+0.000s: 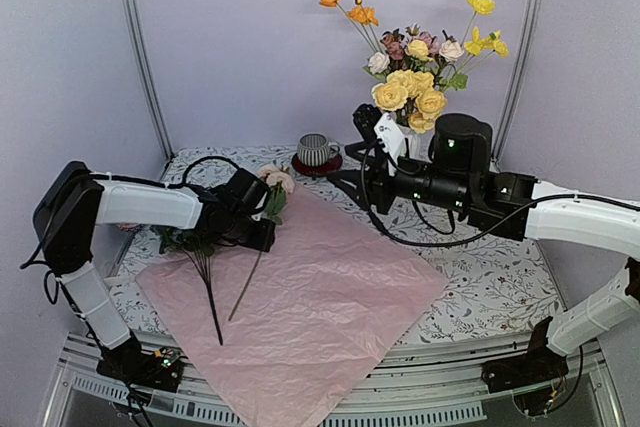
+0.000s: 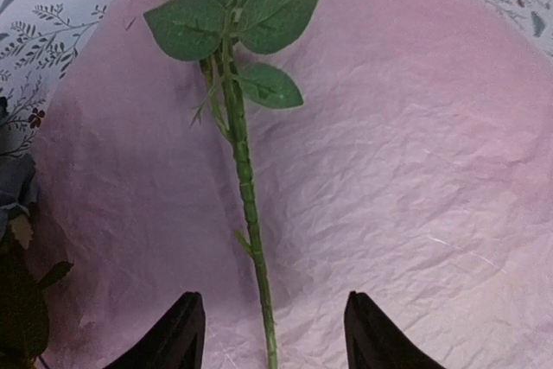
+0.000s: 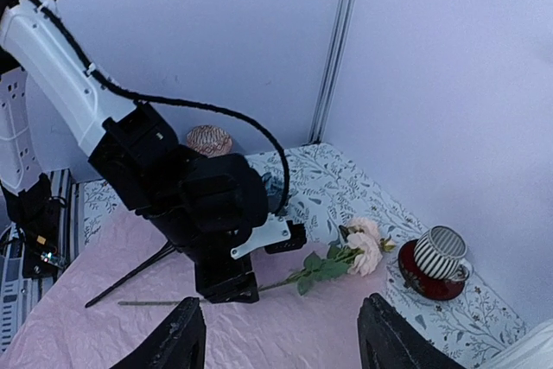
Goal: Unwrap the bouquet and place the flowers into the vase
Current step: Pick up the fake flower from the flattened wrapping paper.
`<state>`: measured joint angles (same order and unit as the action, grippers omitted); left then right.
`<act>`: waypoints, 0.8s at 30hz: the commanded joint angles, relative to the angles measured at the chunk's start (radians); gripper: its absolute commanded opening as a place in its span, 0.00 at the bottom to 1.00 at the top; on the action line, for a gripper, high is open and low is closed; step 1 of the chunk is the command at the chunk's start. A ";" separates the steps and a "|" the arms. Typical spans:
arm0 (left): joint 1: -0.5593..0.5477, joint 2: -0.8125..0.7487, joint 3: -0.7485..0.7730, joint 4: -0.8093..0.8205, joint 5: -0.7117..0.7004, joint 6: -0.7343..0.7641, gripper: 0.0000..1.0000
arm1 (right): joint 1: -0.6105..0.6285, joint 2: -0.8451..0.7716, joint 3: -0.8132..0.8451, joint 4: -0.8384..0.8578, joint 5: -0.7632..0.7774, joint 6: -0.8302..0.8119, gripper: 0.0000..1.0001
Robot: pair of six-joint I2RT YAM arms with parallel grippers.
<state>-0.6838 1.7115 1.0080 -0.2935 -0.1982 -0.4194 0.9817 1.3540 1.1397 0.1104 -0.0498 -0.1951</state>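
The lilac-pink paper lies spread flat on the table. A pink rose rests on its far left corner, its green stem running down the sheet. My left gripper hovers low over that stem, open, with a finger on each side and not touching it. A dark leafy bunch with thin stems lies beside it. Yellow roses and orange poppies stand at the back; the vase under them is hidden behind my right arm. My right gripper is raised, open and empty, facing the left arm.
A striped grey cup on a red saucer stands at the back, just past the rose. A patterned round pot sits at the far left edge. The floral tablecloth shows to the right of the paper.
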 commanded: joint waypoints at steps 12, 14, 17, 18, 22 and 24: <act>0.047 0.187 0.093 -0.070 0.045 -0.002 0.22 | 0.001 -0.034 -0.317 0.311 0.036 0.062 0.63; 0.047 0.191 0.094 -0.073 0.058 -0.006 0.08 | 0.001 -0.036 -0.324 0.312 0.047 0.075 0.63; 0.045 0.154 0.084 -0.082 0.047 -0.021 0.00 | 0.001 -0.039 -0.328 0.307 0.077 0.130 0.63; 0.044 0.125 0.073 -0.083 0.035 -0.028 0.00 | 0.001 -0.043 -0.325 0.302 0.086 0.163 0.63; 0.041 -0.037 0.026 -0.080 0.002 -0.047 0.00 | 0.001 -0.056 -0.324 0.300 0.042 0.310 0.63; 0.037 -0.126 0.002 -0.062 0.008 -0.046 0.00 | 0.001 -0.054 -0.324 0.305 0.017 0.371 0.63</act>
<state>-0.6430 1.7588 1.0393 -0.3744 -0.1749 -0.4480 0.9817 1.3266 0.8215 0.3798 -0.0013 0.0181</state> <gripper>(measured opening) 0.027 0.632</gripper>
